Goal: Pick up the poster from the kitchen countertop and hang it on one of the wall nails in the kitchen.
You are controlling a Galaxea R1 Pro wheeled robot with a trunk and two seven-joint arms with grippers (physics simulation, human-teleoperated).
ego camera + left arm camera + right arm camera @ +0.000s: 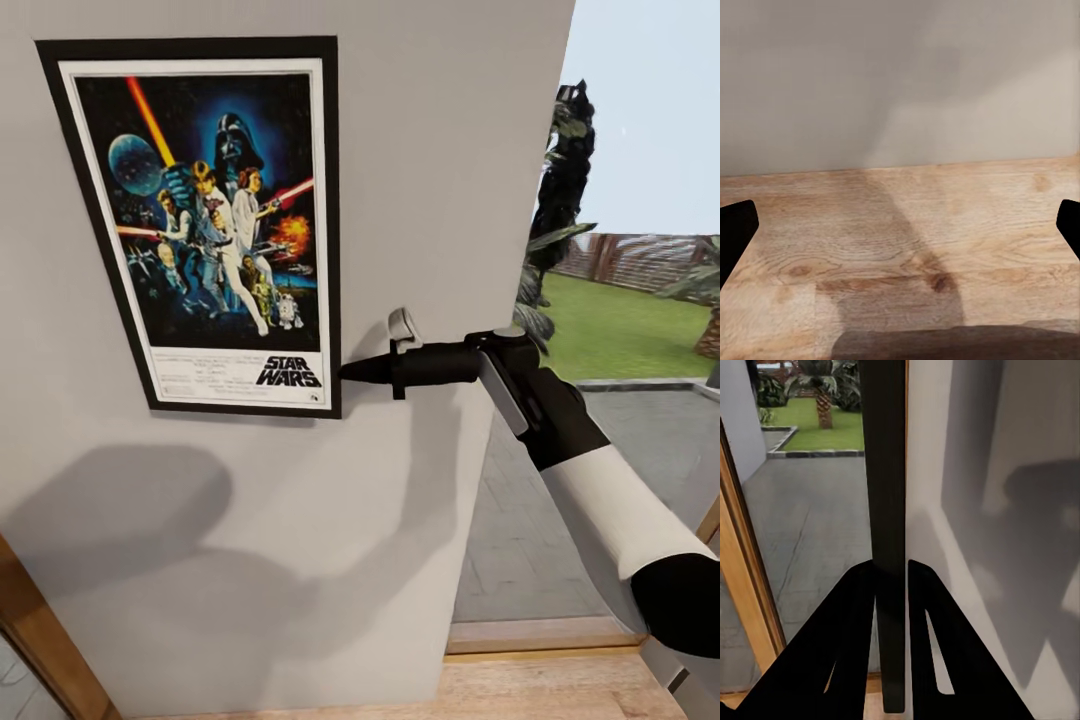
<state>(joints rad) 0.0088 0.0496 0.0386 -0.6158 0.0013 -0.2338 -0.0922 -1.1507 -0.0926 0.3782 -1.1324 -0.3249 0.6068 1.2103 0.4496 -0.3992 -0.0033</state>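
Poster [205,225] lying flat against grey wall [440,150], slightly tilted, off bench. Pickup and carry judged done; nail not visible, so hanging unconfirmed; release left. Right end effector [352,371] pinching poster's lower right frame edge, fingers [855,615] closing on black frame. Left end effector [900,221] spread wide, holding nothing, pointing at wooden floor [900,255]. No containers seen.
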